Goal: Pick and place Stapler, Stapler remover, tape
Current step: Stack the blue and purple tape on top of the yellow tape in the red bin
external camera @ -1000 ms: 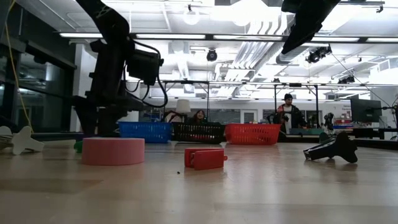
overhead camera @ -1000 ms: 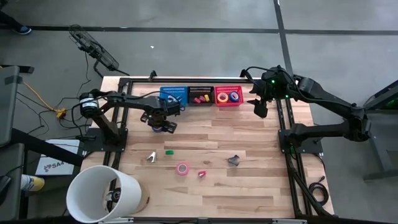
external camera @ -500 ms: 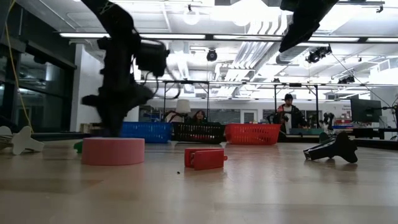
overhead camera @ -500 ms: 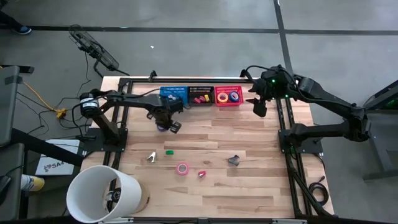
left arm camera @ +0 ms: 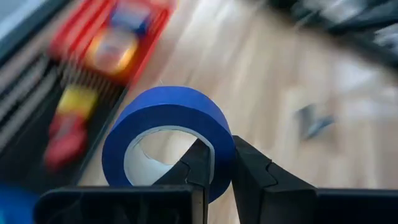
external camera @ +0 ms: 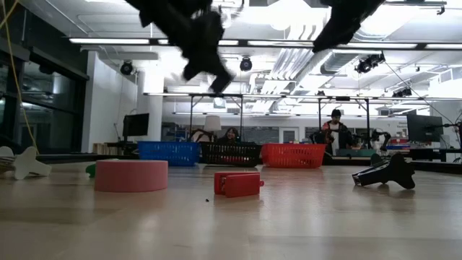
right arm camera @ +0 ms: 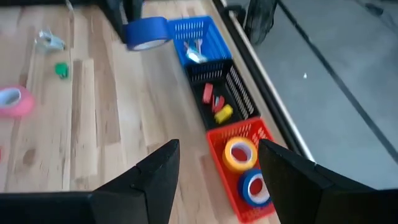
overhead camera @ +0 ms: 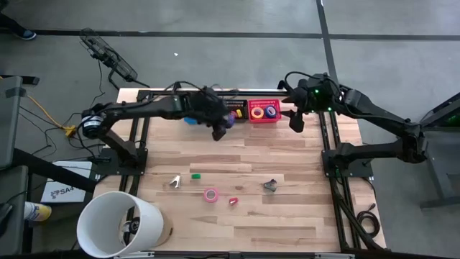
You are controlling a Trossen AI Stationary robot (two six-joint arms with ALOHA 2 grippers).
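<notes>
A blue tape roll (left arm camera: pixel 168 134) hangs above the table's far side by the black basket (overhead camera: pixel 235 109), with my left gripper (overhead camera: pixel 220 126) shut on it. It also shows as the blue tape roll (right arm camera: pixel 146 32) in the right wrist view. My right gripper (overhead camera: pixel 296 121) hovers open and empty, right of the red basket (overhead camera: pixel 264 115). That basket holds a yellow tape roll (right arm camera: pixel 239 152) and a second blue one (right arm camera: pixel 255 186). A pink tape roll (overhead camera: pixel 210 194), a red piece (overhead camera: pixel 233 201), a white piece (overhead camera: pixel 175 181) and a black piece (overhead camera: pixel 271 185) lie on the near half. My left gripper pinches the ring's wall (left arm camera: pixel 221 155) between its two fingers. One finger (left arm camera: pixel 198 165) stands inside the open centre and the other finger (left arm camera: pixel 249 174) outside. The roll is lifted clear of the table, and its round opening faces sideways.
A blue basket (right arm camera: pixel 199 40) stands left of the black one along the far edge. A small green piece (overhead camera: pixel 195 175) lies beside the white piece. A big white cylinder (overhead camera: pixel 118 223) stands at the near left corner. Bare wood stretches across the middle and near right.
My left gripper has risen from the table in front of the blue basket. It has swung toward the table's right and far edge, carrying the blue tape roll clear of the wood to the black basket.
</notes>
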